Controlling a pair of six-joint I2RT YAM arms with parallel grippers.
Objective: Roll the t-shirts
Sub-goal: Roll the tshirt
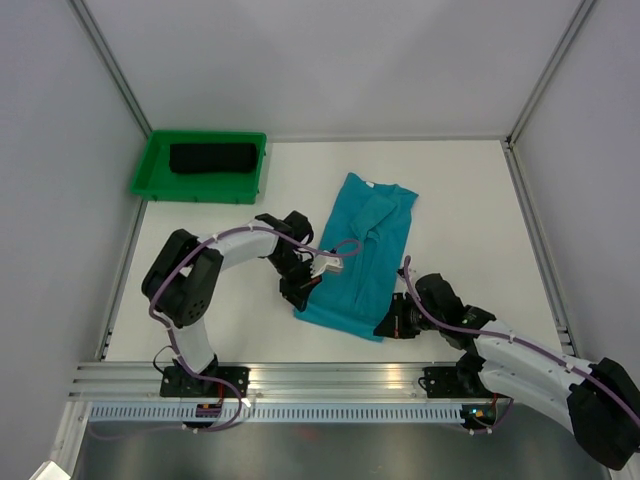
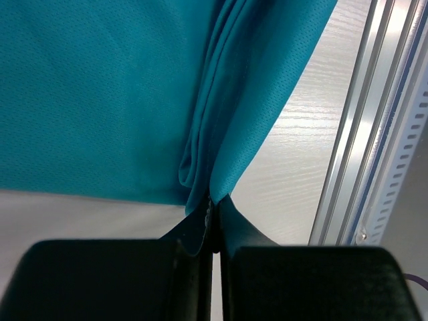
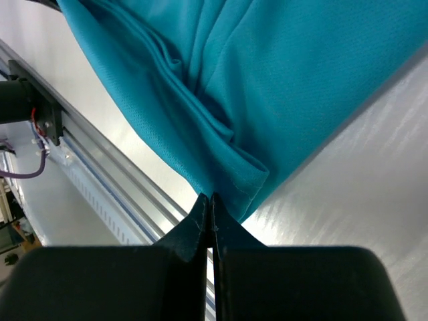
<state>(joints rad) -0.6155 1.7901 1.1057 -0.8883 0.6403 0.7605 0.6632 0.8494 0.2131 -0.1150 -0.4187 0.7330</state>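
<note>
I have the left gripper (image 2: 212, 212) clamped on the t-shirt's (image 1: 362, 250) near hem corner, and the right gripper (image 3: 209, 202) is pinching the other corner. The shirt lies folded lengthwise mid-table (image 1: 470, 200). A dark roll (image 1: 212, 158), maybe cloth, sits in the green tray (image 1: 150, 165).

Top: up behind my bases, looking down, far enough back to take in the whole table (image 1: 470, 200).
Left wrist: riding my left gripper (image 2: 212, 224), sighting along it, tight on the shirt (image 2: 100, 100) and rail (image 2: 374, 134).
Right wrist: same over my right gripper (image 3: 210, 217), just as tight.
Shared: all three catch the shirt's near hem.
</note>
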